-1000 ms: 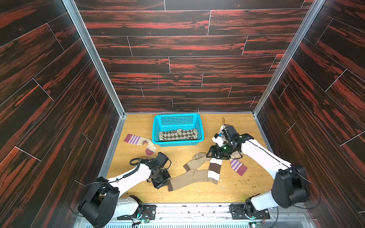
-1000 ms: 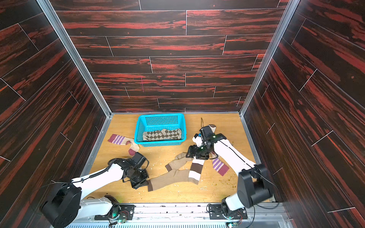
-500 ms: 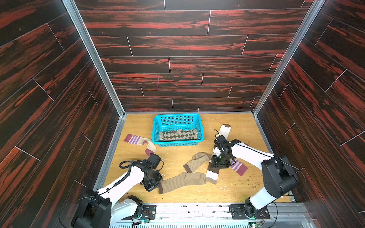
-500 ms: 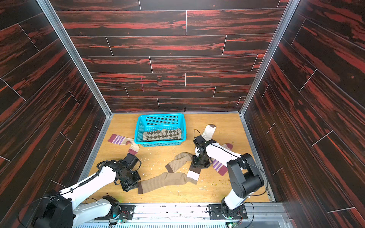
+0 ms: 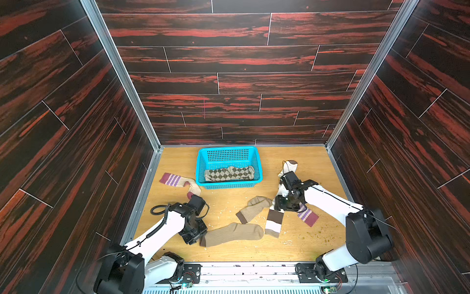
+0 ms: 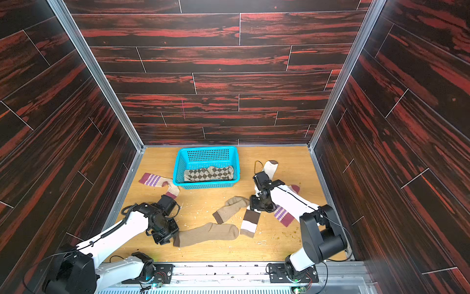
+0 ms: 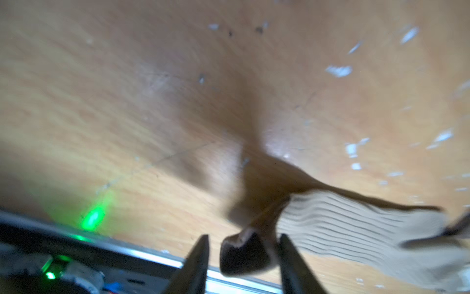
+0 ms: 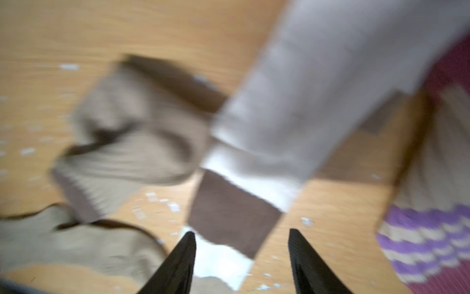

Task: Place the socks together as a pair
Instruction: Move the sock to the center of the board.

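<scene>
1. At the far left, a striped sock, cream with purple bands and maroon ends, lies alone by the left wall. It is well apart from its match on the right. Carrying either one across means passing over every other sock, and a trailing end could disturb them.
2. The left gripper sits low at the near left. Its jaws are parted around the dark cuff of the long ribbed tan sock, which lies flat across the near middle. A gap shows beside the cuff, so nothing is pinched. If the arm pulls away carelessly, the upturned cuff could catch on a finger and drag the sock askew.
3. In the far middle, the blue basket holds the argyle socks, which lie together. I judge that pair done, and a low sweep past the basket could nudge it.
4. Just right of centre lies the second ribbed tan sock, bunched up. Its cuff is near the long one's toe, though I cannot tell whether they touch. Because it is crumpled, a pinch may take only one fold and leave the pair crooked.
5. The right gripper hangs with its jaws wide and empty over the white sock with brown bands. The bunched tan sock lies just beside this sock, so a closing grab could take both. I cannot tell whether the white sock's mate lies with it.
6. On the right, the other striped sock lies partly under the right arm, which could shift it when it moves.
</scene>
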Controlling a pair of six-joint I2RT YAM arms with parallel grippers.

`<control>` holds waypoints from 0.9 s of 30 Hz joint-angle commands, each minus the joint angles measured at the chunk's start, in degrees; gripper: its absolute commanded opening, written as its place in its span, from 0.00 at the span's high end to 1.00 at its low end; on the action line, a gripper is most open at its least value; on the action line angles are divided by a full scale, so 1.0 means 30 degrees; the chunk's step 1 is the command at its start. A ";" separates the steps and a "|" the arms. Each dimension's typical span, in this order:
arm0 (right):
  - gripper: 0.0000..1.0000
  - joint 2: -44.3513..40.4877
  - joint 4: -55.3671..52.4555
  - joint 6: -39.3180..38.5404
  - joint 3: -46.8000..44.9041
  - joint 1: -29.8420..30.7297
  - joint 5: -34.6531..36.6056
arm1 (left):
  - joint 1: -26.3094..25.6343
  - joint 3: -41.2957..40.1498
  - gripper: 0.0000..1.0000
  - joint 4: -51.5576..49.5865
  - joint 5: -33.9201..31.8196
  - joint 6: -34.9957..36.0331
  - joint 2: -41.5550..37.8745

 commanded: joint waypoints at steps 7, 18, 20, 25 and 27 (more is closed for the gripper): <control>0.37 0.1385 0.2230 -0.2490 0.1013 0.2340 -0.1319 | 0.0087 0.3782 0.32 -0.2591 -0.1842 0.0325 -0.0767; 0.38 0.2908 0.2631 -0.2081 0.2387 0.6086 -0.4225 | 0.0114 0.2088 0.27 -0.4060 -0.2485 -0.0960 -0.2319; 0.38 0.3715 0.2589 -0.1850 0.2928 0.6498 -0.3797 | 0.0117 0.2385 0.24 -0.3604 -0.2798 -0.1077 -0.2785; 0.38 0.5830 0.2109 -0.1086 0.4506 0.7023 -0.2248 | 0.0115 0.3146 0.24 -0.1893 -0.3260 -0.0742 -0.3329; 0.38 0.6396 0.2131 -0.0647 0.4747 0.7066 -0.1619 | 0.0124 0.3457 0.24 -0.1951 -0.3274 -0.0394 -0.3293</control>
